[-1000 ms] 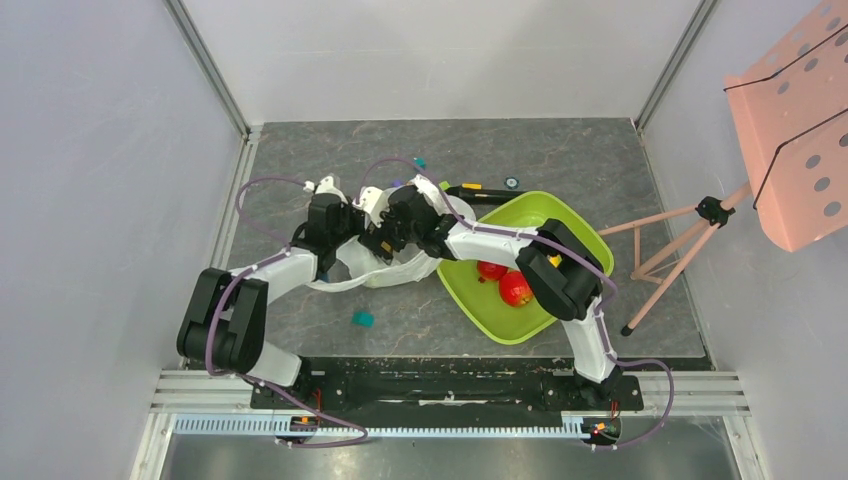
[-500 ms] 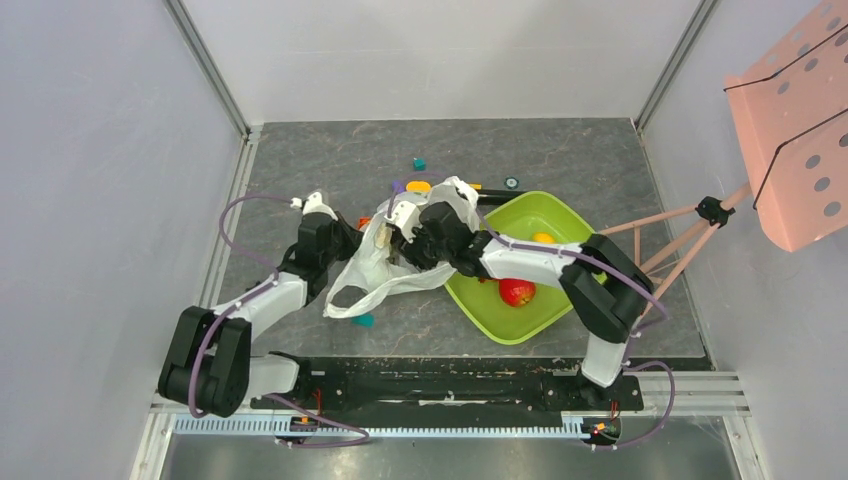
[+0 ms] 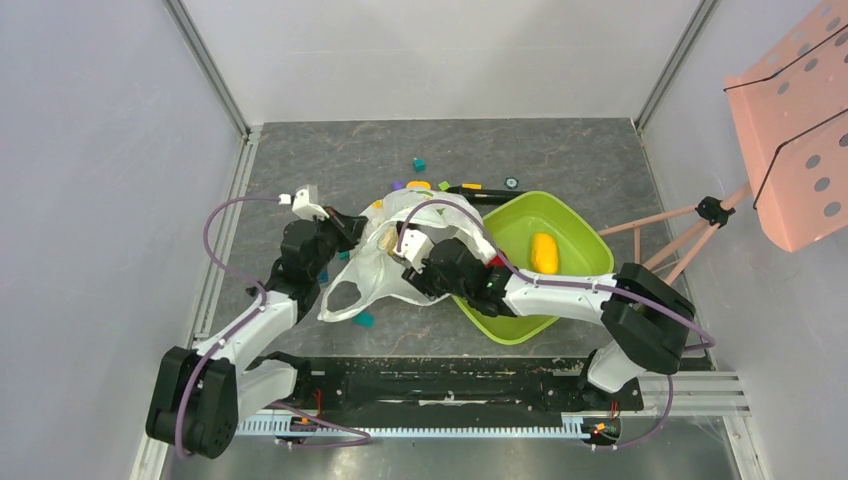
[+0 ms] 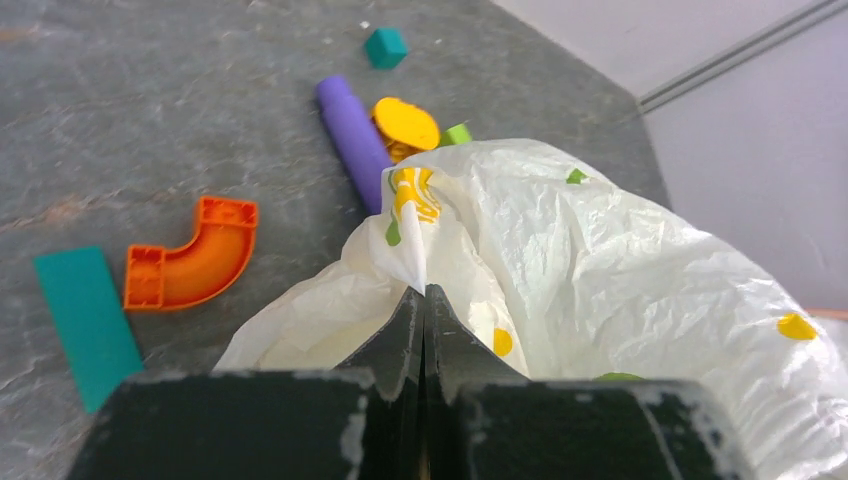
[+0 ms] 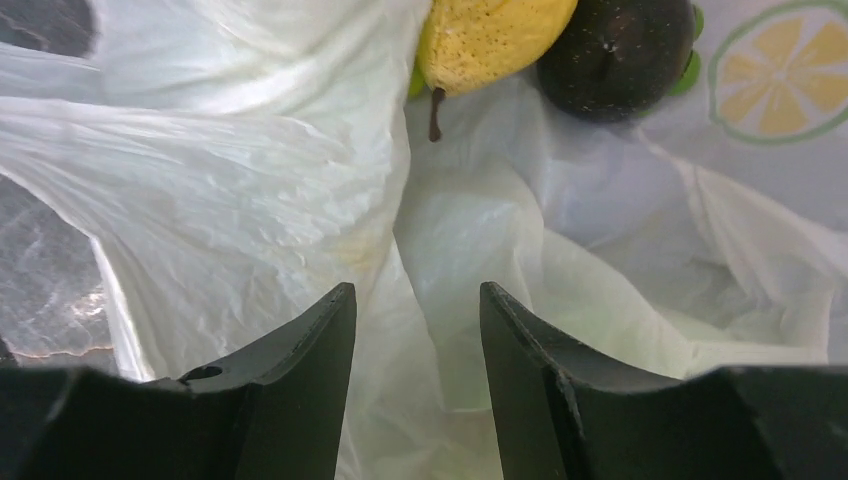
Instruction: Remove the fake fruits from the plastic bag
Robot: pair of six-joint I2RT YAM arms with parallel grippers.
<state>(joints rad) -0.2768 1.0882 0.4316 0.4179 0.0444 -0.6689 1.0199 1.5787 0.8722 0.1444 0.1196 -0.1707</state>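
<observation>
One grey surface carries everything. Two arms reach over it from 6 o'clock. The left arm slants toward the bag's 9 o'clock side. The right arm crosses the tray's near rim to the bag's 3 o'clock side.

The lime tray sits at 3 o'clock of the bag, touching it. The bag lies crumpled mid-surface, with one loop handle spread open at its 7 o'clock corner.

The left jaws are pressed together on a pinched fold of the bag, which is drawn into a peak. The right jaws stand apart, gripping nothing, and only bag film shows in the gap.

At 12 o'clock in the right wrist view, a pear with a dark stem lies in the bag. A dark ball touches the pear's 3 o'clock side. A yellow fruit lies in the tray. A sliver of red fruit shows at the tray's 9 o'clock edge, mostly hidden by the right arm.

At the bag's 12 o'clock side lie a purple cylinder, a yellow disc just beside it, and a green block. In the left wrist view, an orange curved block and a teal slab lie at 9 o'clock of the bag. A teal cube lies farther off at 12 o'clock.
</observation>
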